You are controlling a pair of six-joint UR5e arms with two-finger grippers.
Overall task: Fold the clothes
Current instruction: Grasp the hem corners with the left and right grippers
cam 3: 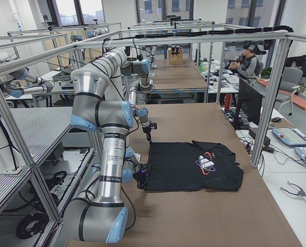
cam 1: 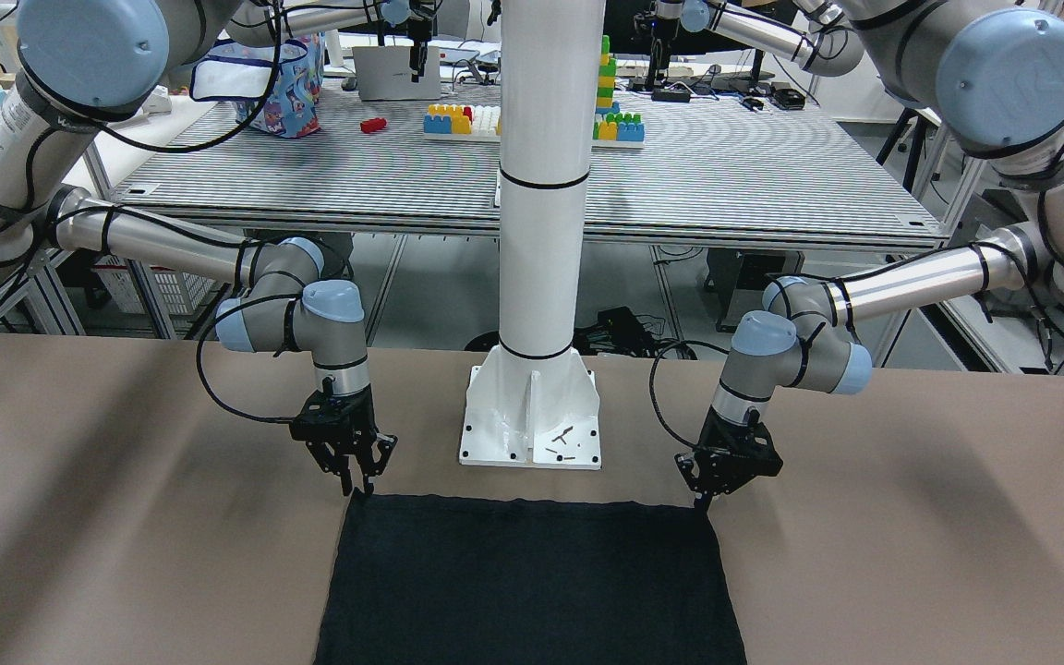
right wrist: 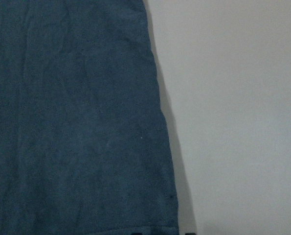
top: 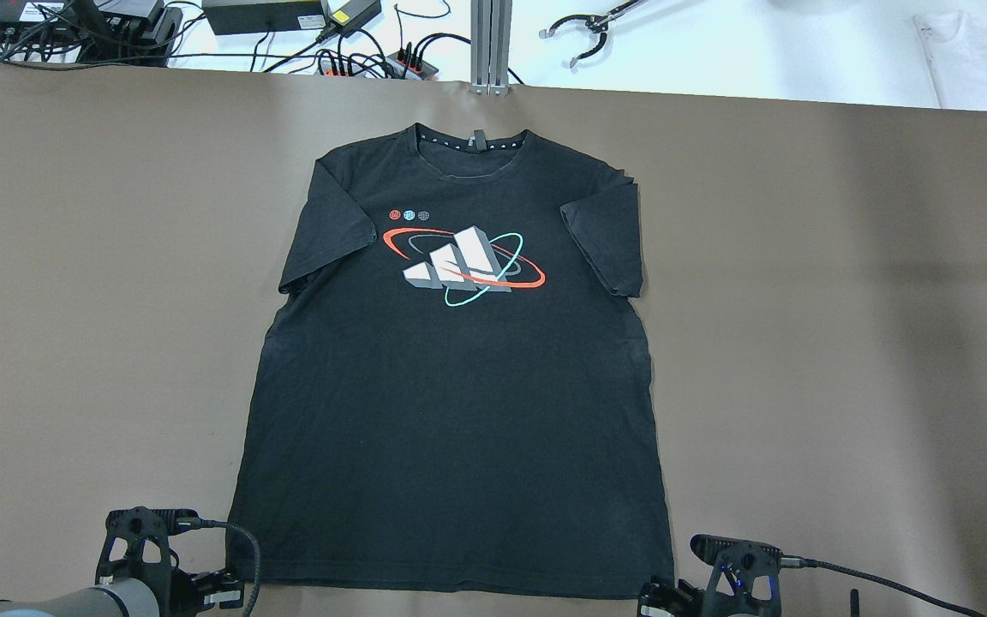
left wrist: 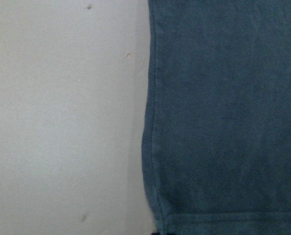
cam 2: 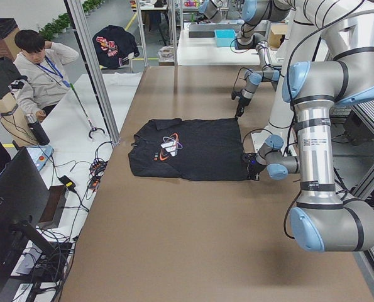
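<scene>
A black T-shirt (top: 459,411) with a white, red and teal print lies flat on the brown table, collar away from me; it also shows in the front view (cam 1: 532,582). My left gripper (cam 1: 704,501) is down at the shirt's hem corner on my left, its fingertips drawn to a point on the fabric. The left wrist view shows that corner (left wrist: 157,220). My right gripper (cam 1: 361,487) is at the other hem corner, with a small gap between its fingers. The right wrist view shows that corner (right wrist: 172,220) between two dark tips.
The white pillar base (cam 1: 532,416) stands just behind the hem between the grippers. Cables and power strips (top: 356,60) line the table's far edge. A grabber tool (top: 583,34) and a white garment (top: 973,43) lie beyond it. A seated operator (cam 2: 42,69) is past the far end.
</scene>
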